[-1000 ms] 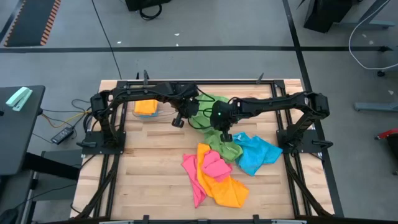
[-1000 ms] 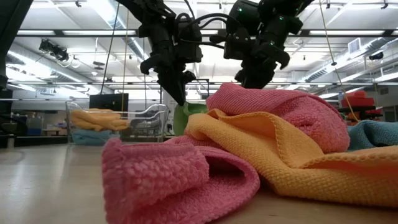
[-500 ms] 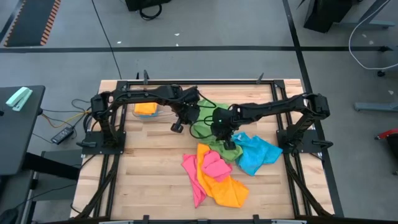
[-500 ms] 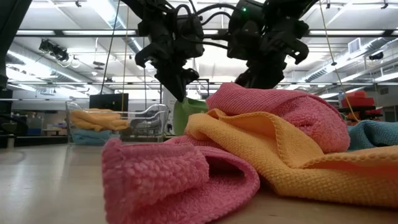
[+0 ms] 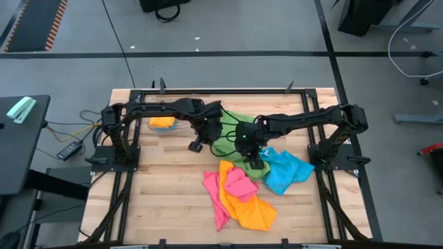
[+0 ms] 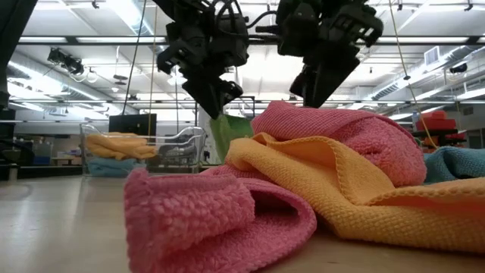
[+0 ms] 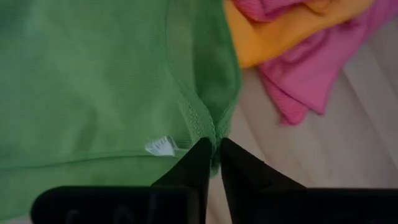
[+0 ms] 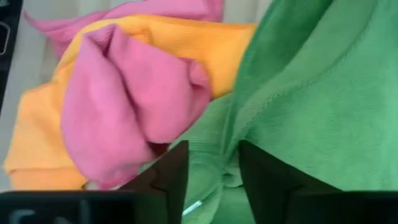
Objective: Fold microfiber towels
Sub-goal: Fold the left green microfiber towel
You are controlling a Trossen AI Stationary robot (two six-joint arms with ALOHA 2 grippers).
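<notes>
Both arms reach in over the middle of the wooden surface [image 5: 166,200], w/ the green towel [image 5: 232,135] between them. Left end effector [image 5: 196,144] sits at the towel's left edge; in the left wrist view its fingers [image 7: 198,163] are nearly together, clenched on the green hem right by a small white tag [image 7: 160,147]. Right end effector [image 5: 255,163] is at the towel's lower right part, next to the blue towel [image 5: 287,173]. In the right wrist view its fingers [image 8: 169,168] stand apart w/ green cloth lying in the gap, so it looks released, not pinching.

Green towel is spread and bunched approx. mid-surface, hanging partly off the left end effector in the low view. In front of it lies a heap: pink towel [image 5: 239,185] on top of an orange towel [image 5: 255,211], a 2nd pink towel [image 5: 214,200] underneath to the left. A clear bin [image 5: 165,121] at the back left holds an orange folded towel [image 5: 163,120]; low view also shows a blue one under it.
</notes>
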